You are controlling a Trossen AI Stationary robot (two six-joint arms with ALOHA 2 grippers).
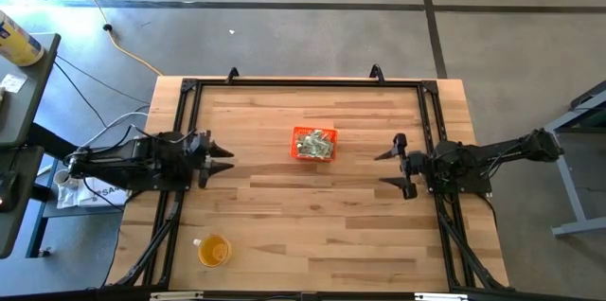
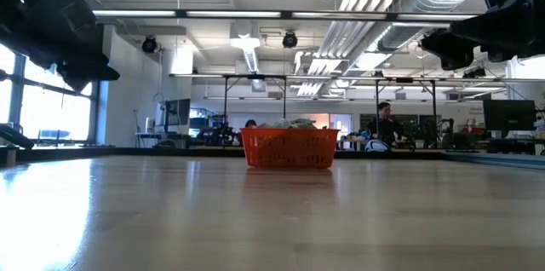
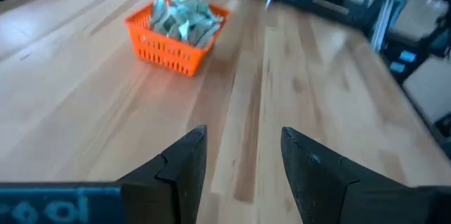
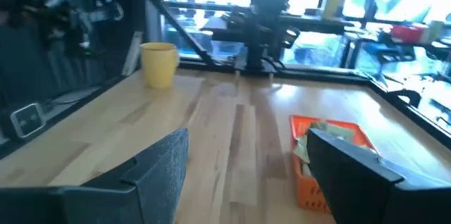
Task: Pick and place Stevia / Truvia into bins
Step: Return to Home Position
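The orange bin (image 1: 313, 144) stands on its base on the wooden table, a little beyond the middle, heaped with pale green and white Stevia / Truvia sachets (image 3: 184, 18). It also shows in the low view as the bin (image 2: 289, 148) and in the right wrist view as the bin (image 4: 325, 159). My left gripper (image 1: 223, 159) hovers open at the table's left side, pointing toward the bin. My right gripper (image 1: 388, 168) hovers open at the right side, also facing the bin. Nothing lies between either pair of fingers.
A round translucent yellow-orange cup (image 1: 214, 250) stands near the table's front left; it shows in the right wrist view as the cup (image 4: 160, 63). A black frame (image 1: 303, 81) runs around the table's edges. Bare wood lies between both grippers and the bin.
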